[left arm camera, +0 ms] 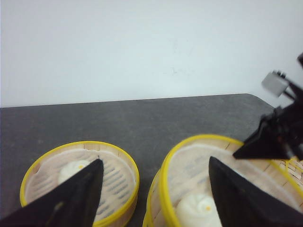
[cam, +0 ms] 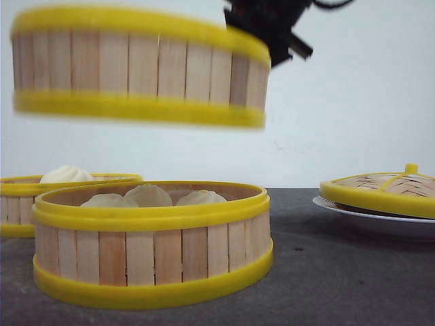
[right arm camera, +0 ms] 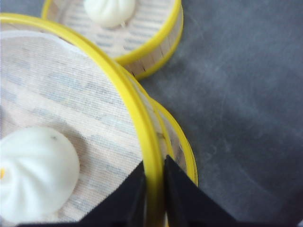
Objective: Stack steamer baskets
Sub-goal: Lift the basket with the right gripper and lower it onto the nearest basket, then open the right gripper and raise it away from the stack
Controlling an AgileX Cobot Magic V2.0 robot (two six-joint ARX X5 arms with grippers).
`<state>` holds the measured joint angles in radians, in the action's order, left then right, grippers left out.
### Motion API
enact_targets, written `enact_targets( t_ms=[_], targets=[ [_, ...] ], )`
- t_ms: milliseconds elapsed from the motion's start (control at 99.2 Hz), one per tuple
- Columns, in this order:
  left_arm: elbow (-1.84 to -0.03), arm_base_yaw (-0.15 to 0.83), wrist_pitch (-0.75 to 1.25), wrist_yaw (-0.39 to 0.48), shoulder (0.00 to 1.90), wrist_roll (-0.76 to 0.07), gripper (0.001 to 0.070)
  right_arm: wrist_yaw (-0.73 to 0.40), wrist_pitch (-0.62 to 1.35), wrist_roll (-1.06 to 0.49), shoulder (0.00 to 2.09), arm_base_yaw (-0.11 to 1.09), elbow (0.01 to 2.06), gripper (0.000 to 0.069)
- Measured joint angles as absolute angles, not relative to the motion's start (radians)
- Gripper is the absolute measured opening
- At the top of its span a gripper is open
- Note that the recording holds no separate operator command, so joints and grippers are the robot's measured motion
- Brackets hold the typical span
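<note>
Right claw (right arm camera: 151, 189) pinches rim of raised steamer basket (cam: 139, 68), held in air above near basket (cam: 153, 244) on bench (cam: 340, 272); left claw (left arm camera: 154, 194) spread wide, empty, over baskets.

No legible text, labels, brands or numbers in any view (baskets, lid and plate unmarked).

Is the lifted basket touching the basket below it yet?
Apart. The front view shows the lifted basket, held at its rim by the right pincer, hanging clear above the basket below, with white wall visible between them.
</note>
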<state>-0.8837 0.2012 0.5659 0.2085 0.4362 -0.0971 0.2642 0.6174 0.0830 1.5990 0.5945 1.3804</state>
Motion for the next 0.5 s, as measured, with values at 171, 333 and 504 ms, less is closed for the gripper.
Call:
enact_targets(
  t_ms=[171,333,504],
  targets=[
    [-0.884,0.201,0.566,0.208,0.436,-0.097,0.0428,0.258,0.544,0.109,1.602,0.593,1.303,0.0033],
    [-0.884,0.201,0.566,0.208,0.436,-0.097,0.0428,0.241,0.535,0.113,1.633,0.594,1.299,0.0033],
    [-0.884,0.201,0.57,0.208,0.436,-0.097,0.0428,0.239,0.533,0.117,1.671,0.594,1.292,0.0033]
  ],
)
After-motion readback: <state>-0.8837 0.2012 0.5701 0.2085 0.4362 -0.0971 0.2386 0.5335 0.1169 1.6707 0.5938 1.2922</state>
